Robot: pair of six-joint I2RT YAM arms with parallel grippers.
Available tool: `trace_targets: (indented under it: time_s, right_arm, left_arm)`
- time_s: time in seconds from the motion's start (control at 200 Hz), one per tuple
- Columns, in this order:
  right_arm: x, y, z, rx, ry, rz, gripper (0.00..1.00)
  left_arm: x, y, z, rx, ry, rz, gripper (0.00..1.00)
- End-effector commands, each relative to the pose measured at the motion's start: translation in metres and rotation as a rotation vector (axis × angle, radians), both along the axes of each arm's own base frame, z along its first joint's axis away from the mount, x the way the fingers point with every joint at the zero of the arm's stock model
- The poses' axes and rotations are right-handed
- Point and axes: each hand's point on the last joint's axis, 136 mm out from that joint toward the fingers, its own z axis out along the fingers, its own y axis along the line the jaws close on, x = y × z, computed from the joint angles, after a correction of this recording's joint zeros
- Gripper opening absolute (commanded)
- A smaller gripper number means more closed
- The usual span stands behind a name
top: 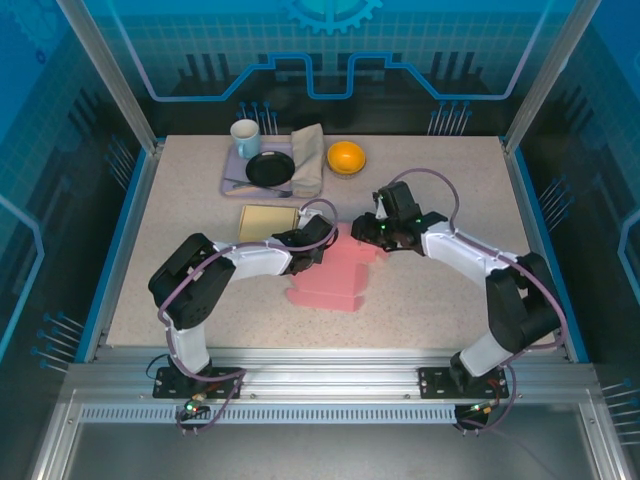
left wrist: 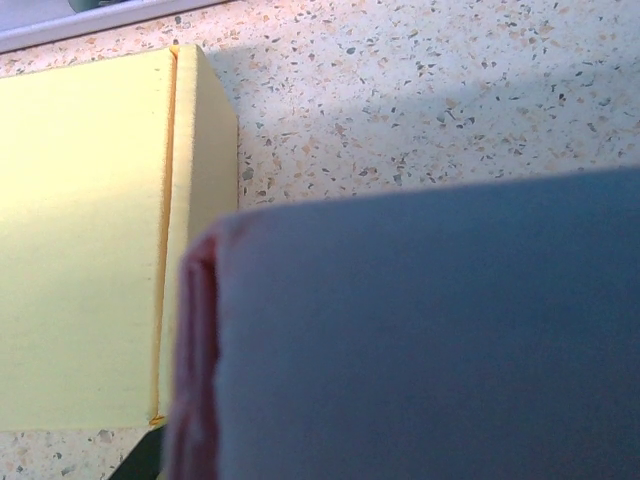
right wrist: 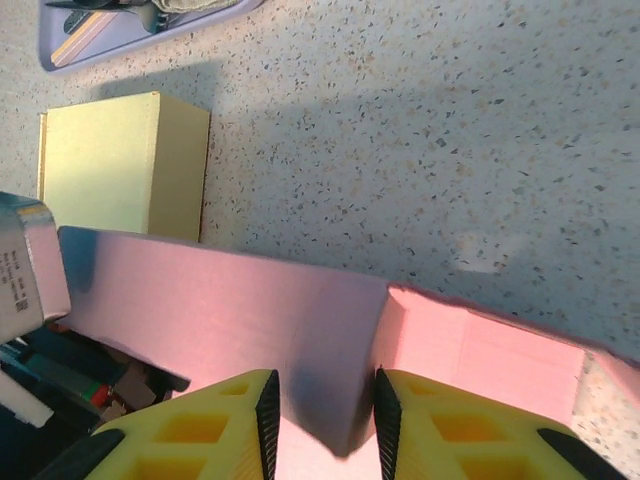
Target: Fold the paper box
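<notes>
The pink paper box [top: 335,280] lies partly folded in the middle of the table. My left gripper [top: 322,243] is at its upper left edge, shut on a raised panel. In the left wrist view that panel [left wrist: 420,340] is so close that it hides the fingers. My right gripper [top: 365,232] is at the box's upper right corner. In the right wrist view its yellow fingers [right wrist: 215,420] stand partly apart, so the gripper [right wrist: 325,400] straddles the folded corner of the pink wall [right wrist: 250,300], where a side flap [right wrist: 480,350] meets it.
A pale yellow folded box [top: 268,222] sits just left of the pink one, close to my left gripper. Behind it, a lilac tray [top: 232,178] carries a cup [top: 245,137], a black plate [top: 270,168] and a cloth [top: 308,158]. An orange bowl [top: 346,157] stands beside the tray.
</notes>
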Motion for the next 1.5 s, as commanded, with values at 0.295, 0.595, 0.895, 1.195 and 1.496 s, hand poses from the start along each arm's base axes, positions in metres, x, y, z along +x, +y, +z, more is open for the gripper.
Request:
trace_targets:
  time_s: [0.295,0.595,0.895,1.195,1.496]
  right_arm:
    - [-0.01,-0.039,-0.037,-0.061,-0.003,-0.062,0.3]
    - [-0.015,-0.047,-0.024,-0.038,-0.059,-0.073,0.32]
    - [-0.032,-0.066,-0.022,-0.082,-0.075,-0.067,0.34]
    - [-0.024,-0.051,-0.046,-0.029,0.013,-0.001,0.3]
    - [-0.016,-0.063,-0.079,-0.037,0.096,-0.063,0.32]
  left_arm:
    - [-0.007,0.005,-0.009,0.074,0.05,-0.006,0.0]
    - [-0.006,0.005,-0.011,0.082,0.058,-0.007,0.0]
    - [-0.005,0.005,-0.012,0.083,0.063,-0.003,0.0]
    - [-0.005,0.005,-0.012,0.084,0.067,-0.006,0.0]
    - [-0.005,0.004,-0.011,0.076,0.065,-0.013,0.0]
